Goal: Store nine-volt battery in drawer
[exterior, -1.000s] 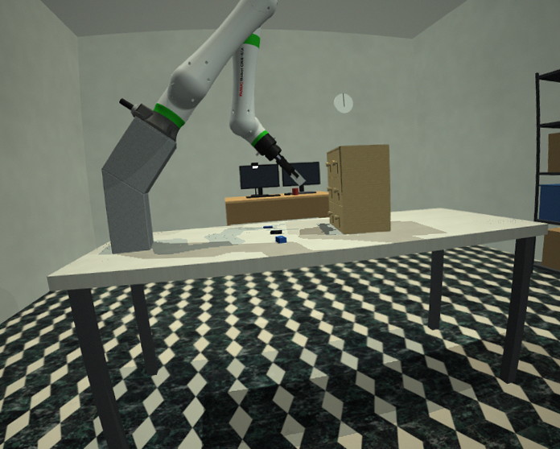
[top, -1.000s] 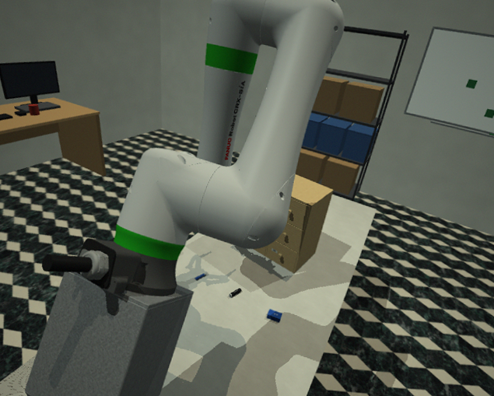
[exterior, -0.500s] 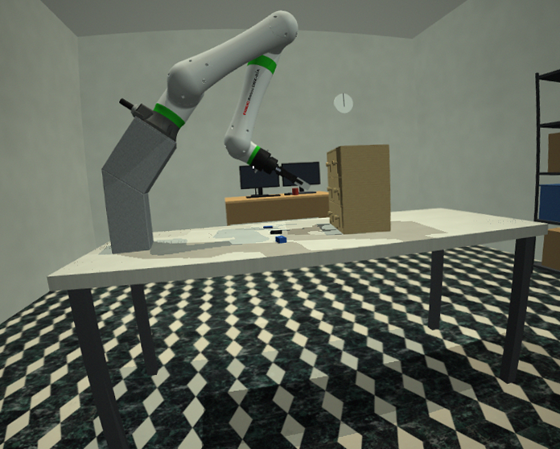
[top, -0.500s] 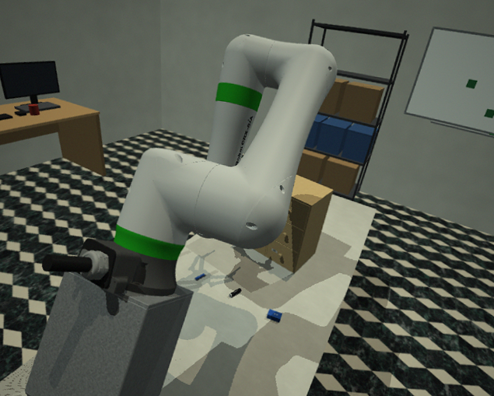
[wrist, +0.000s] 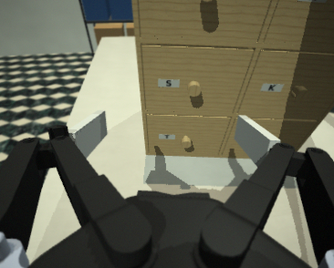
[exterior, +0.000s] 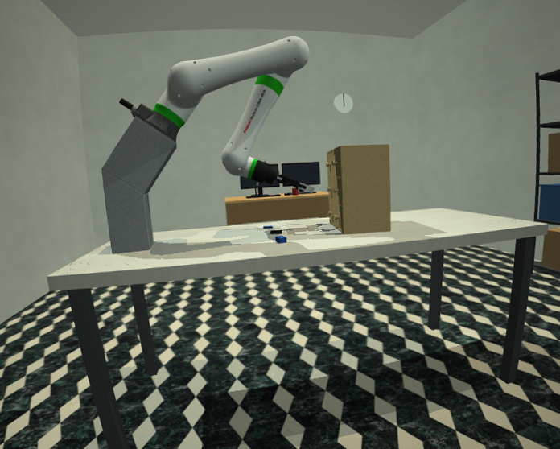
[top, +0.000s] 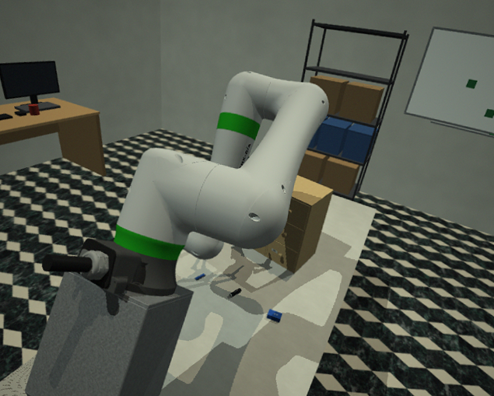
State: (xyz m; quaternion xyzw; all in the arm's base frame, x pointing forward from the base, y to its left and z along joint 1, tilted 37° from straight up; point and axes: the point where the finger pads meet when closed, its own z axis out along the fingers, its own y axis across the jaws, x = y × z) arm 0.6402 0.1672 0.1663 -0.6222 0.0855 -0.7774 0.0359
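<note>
The small wooden chest (top: 310,235) (exterior: 365,188) (wrist: 182,59) stands upright on the table. The drawers in view look pushed in. In the wrist view, drawer S (wrist: 219,87) is above drawer T (wrist: 210,132), with drawer K (wrist: 274,102) beside S. No F label is readable. A small blue block (top: 274,315) (exterior: 281,240), which looks like the nine-volt battery, lies on the table in front of the chest. My gripper (exterior: 307,188) (wrist: 171,125) is open and empty, tilted down toward the chest's front, well above the table. In the top view the arm hides it.
A black cylinder (top: 234,293) (exterior: 276,232) and a slim blue object (top: 200,276) (exterior: 267,227) lie on the table (top: 305,301) (exterior: 282,264) near the blue block. The arm's grey pedestal (top: 88,340) (exterior: 129,206) stands at the table's other end. Round knobs stick out from the drawers.
</note>
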